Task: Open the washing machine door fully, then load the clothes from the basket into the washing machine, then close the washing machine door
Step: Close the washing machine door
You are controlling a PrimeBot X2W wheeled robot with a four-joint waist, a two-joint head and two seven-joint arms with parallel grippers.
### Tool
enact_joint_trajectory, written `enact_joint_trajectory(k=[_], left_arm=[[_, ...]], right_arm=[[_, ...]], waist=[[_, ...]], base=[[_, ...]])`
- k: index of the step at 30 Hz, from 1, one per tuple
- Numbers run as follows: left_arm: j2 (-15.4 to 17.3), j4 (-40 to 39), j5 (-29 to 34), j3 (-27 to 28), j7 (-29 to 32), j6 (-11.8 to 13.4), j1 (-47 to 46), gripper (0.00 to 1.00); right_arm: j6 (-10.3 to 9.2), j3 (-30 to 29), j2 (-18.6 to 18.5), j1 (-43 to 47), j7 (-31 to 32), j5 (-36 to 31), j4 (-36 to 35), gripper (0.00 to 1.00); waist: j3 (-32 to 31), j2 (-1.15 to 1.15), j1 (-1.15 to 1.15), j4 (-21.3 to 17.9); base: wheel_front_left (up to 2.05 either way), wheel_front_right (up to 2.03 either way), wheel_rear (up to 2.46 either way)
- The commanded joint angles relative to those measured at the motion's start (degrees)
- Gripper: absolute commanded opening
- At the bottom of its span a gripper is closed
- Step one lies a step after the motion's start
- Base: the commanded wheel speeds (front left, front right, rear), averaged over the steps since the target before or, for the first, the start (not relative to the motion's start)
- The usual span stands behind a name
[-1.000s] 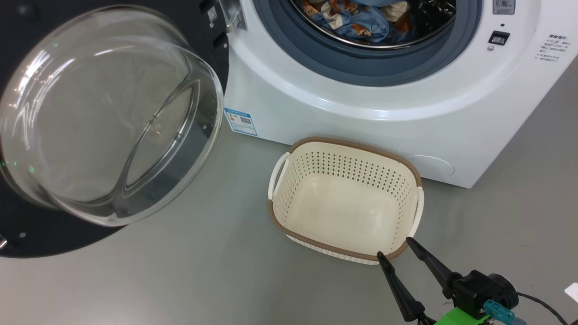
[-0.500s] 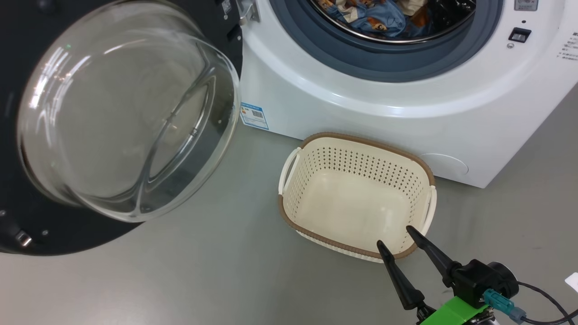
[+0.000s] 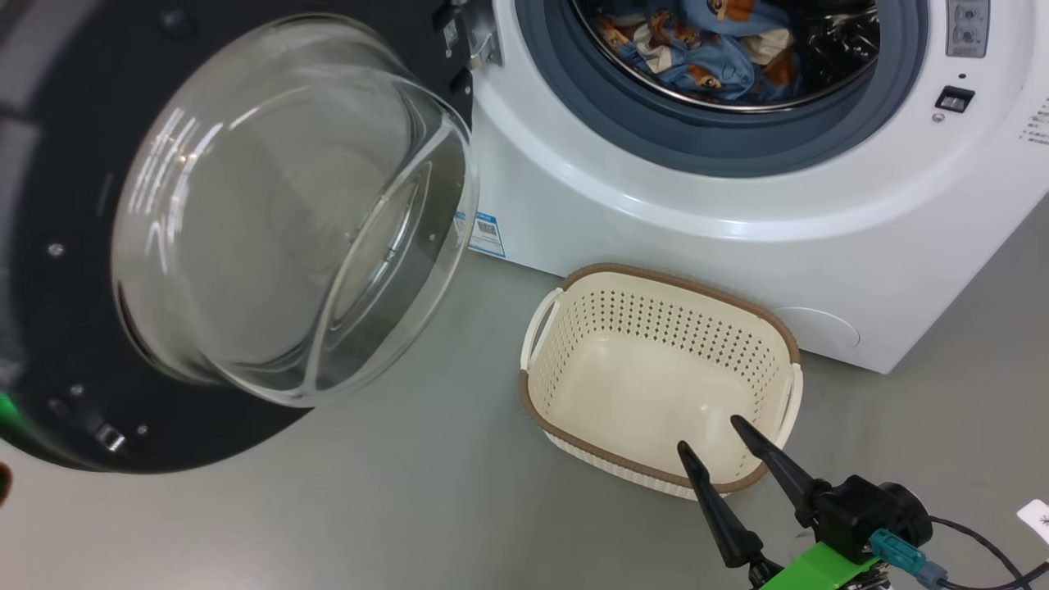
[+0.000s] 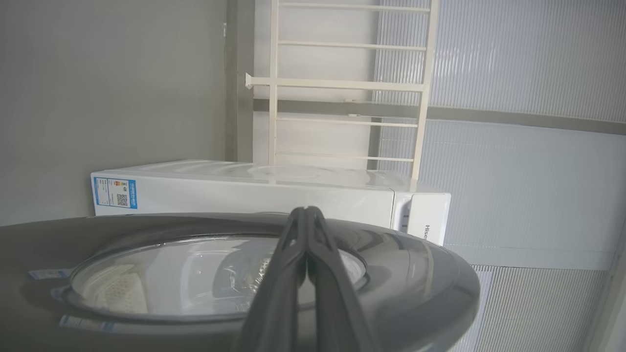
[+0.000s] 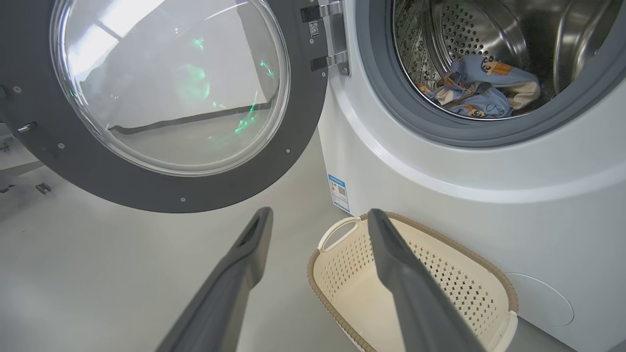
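Note:
The washing machine [image 3: 656, 221] stands with its door [image 3: 65, 328] swung out to the left, the glass bowl [image 3: 287, 213] facing me. The light blue clothes [image 3: 713, 57] lie inside the steel drum, also seen in the right wrist view [image 5: 479, 88]. The cream basket [image 3: 656, 274] sits on the floor in front of the machine with nothing in it. My right gripper [image 3: 706, 433] hangs open over the basket's near rim, its own view [image 5: 319, 212] looking at door and basket [image 5: 440, 244]. My left gripper [image 4: 305, 211] is shut, lying along the door's outer face [image 4: 415, 274]; contact is unclear.
Grey floor spreads to the left and front of the basket. A blue label [image 3: 488, 233] marks the machine's lower corner. A white rack [image 4: 342, 83] stands behind the machine [image 4: 244, 190]. A small white tag [image 3: 1034, 518] lies on the floor at the right.
The head camera has shifted, so everything sits further right. The door appears to have turned a little toward the machine. My right gripper stays open above the basket's rim.

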Motion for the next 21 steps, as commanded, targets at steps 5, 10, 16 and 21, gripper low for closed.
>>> enact_joint_trajectory(k=[5,10,16,21], left_arm=[[0.0,-3.8,0.0,-1.0,3.8,-0.2,2.5,0.0],[-3.2,-7.8,-0.1,-2.5,6.7,-0.2,4.7,0.0],[-7.9,-16.3,0.6,-5.4,9.8,-0.1,8.8,0.0],[-12.9,-28.9,1.2,-8.8,12.4,2.6,15.0,0.0]], right_arm=[[0.16,0.7,0.7,-0.3,-0.3,0.2,-1.6,1.0],[0.16,-0.3,1.6,-0.3,-0.3,0.1,-1.8,1.0],[0.16,-0.7,3.1,-0.3,-0.3,0.0,-2.1,1.0],[0.16,-1.4,4.1,0.3,-0.3,-0.1,-2.5,1.0]], waist=[[-0.1,0.0,0.0,0.5],[-0.6,0.0,0.0,0.9],[-1.3,0.0,0.0,0.4],[-1.7,0.0,0.0,-0.6]], base=[[0.0,0.0,0.0],[0.0,0.0,0.0],[0.0,0.0,0.0],[0.0,0.0,0.0]])
